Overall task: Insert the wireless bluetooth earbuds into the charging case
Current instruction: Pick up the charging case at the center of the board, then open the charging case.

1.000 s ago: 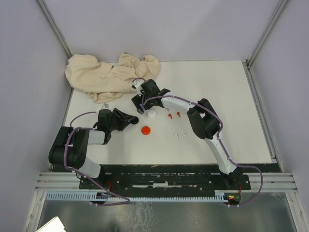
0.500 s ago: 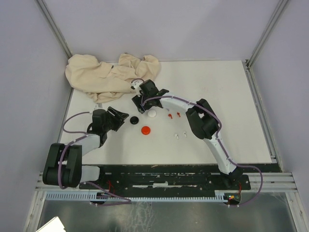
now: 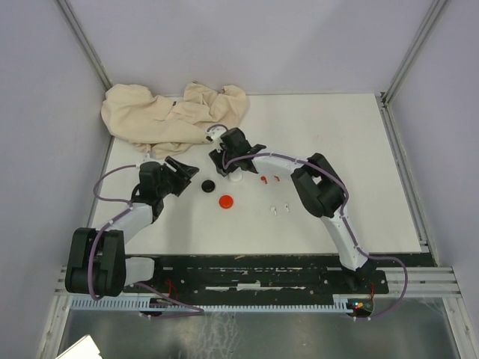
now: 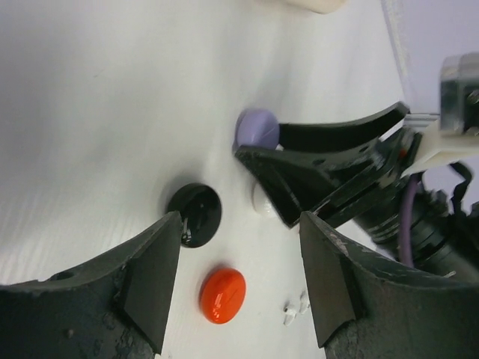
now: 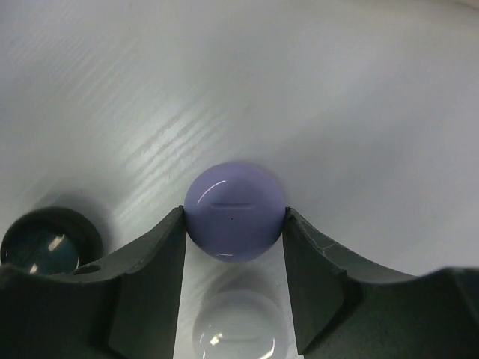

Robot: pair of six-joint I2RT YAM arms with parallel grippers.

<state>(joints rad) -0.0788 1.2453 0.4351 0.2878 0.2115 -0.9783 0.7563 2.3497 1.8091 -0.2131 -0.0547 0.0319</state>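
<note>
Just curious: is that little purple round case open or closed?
Closed: the purple case looks like one smooth dome, no lid raised, pinched between the fingers of the right gripper.

White table [image 3: 337, 149], items left-centre.
Beige cloth [image 3: 161, 120] far-left; purple disc [image 5: 234, 212], white disc [image 3: 236, 178], black disc [image 3: 207, 185], red disc [image 3: 226, 201]; red earbuds [image 3: 269, 179], white earbuds [image 3: 278, 210].

Cloth [image 3: 172, 120] was bunched at the table's [image 3: 337, 149] back-left corner. Right gripper [image 5: 234, 224] sat just in front of it, fingers touching both sides of the far case [image 5: 234, 202]. Middle case [image 3: 236, 178] lay just nearer the bases, left case [image 3: 208, 185] to its left, near case [image 3: 226, 201] in front of both. Left gripper [image 4: 239, 224] hung left of the left case, jaws apart, touching nothing. Far earbud pair [image 3: 269, 179] lay right of the middle case. Near earbud pair [image 3: 278, 210] lay right of the near case.
</note>
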